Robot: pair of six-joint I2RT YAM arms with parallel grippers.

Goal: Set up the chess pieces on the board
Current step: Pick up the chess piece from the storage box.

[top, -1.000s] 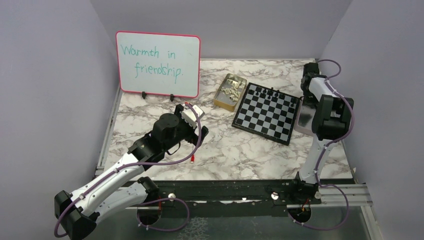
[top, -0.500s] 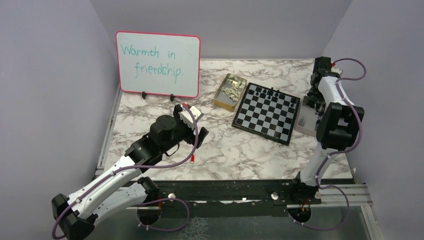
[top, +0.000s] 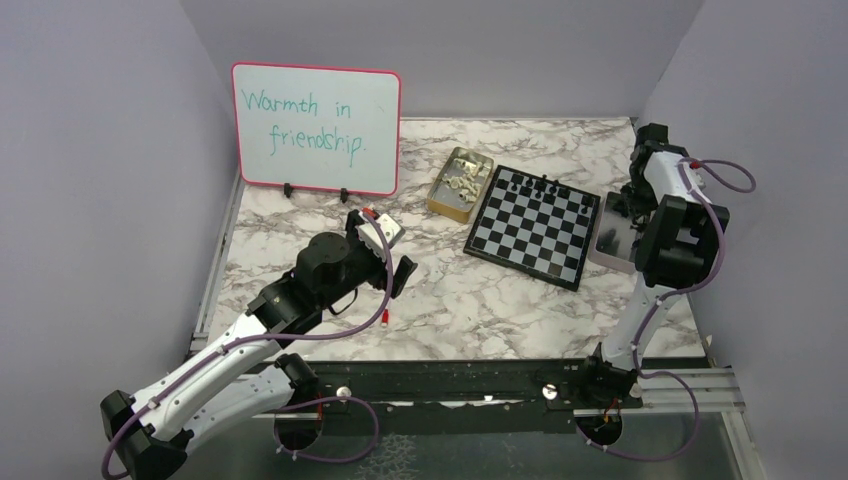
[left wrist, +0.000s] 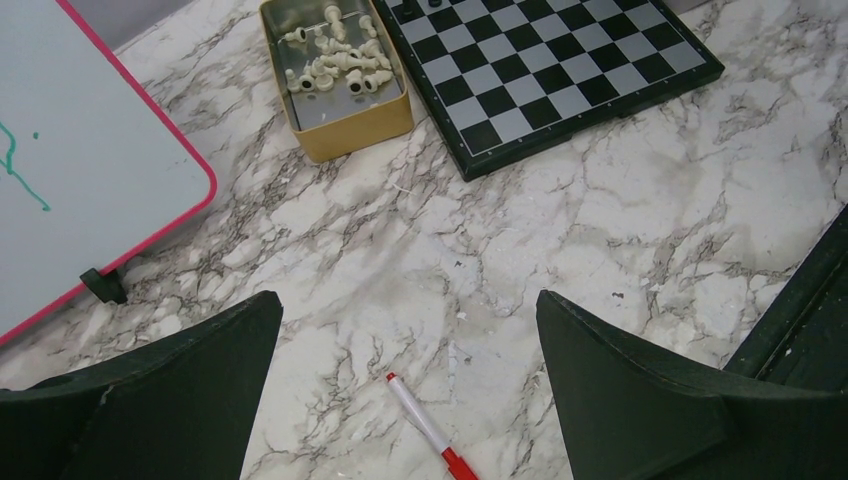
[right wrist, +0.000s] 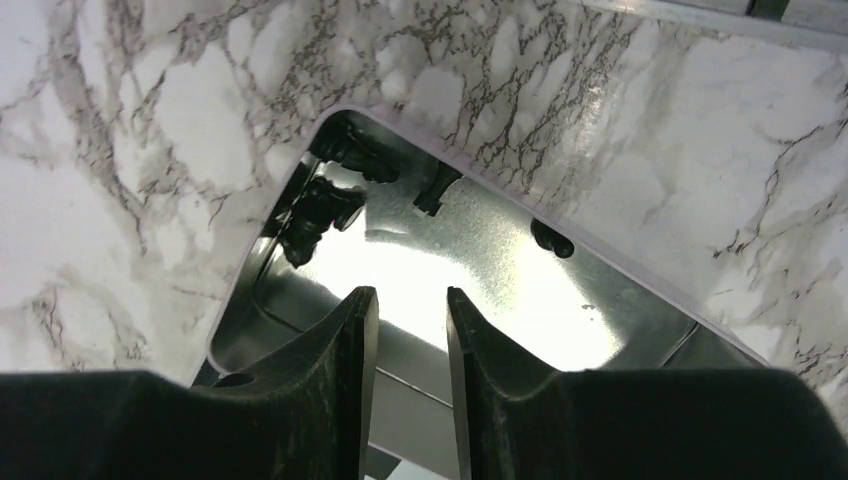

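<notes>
Pieces of the black set (right wrist: 320,210) lie in a silver tin (right wrist: 500,300) that stands on the table (top: 480,300) just beside the right edge of the board (top: 535,225). The right hand (right wrist: 410,295) hangs over the far part of this tin. Its fingers (right wrist: 352,330) are a little apart and the shiny bottom of the tin shows through the gap, so this hand is released and grasps nothing. In the right wrist view the pieces are all beyond the fingertips. Two dark clumps sit in the far left corner of the tin, one piece is at the far wall, and one more lies alone to the right. No piece is between the fingers or touches them.

On the board, a few black men (top: 543,184) stand in the two far rows, and the other squares carry nothing. The cream pieces (left wrist: 335,62) lie in a heap in a gold tin (left wrist: 350,135), just beside the far left corner of the board.

The left hand (left wrist: 405,300) hovers over the table, left of the board and well apart from it. Its fingers are spread wide and it holds nothing. A red and white pen (left wrist: 425,425) lies on the table under the gap between them. A whiteboard (top: 316,128) with a pink frame stands at the far left.
</notes>
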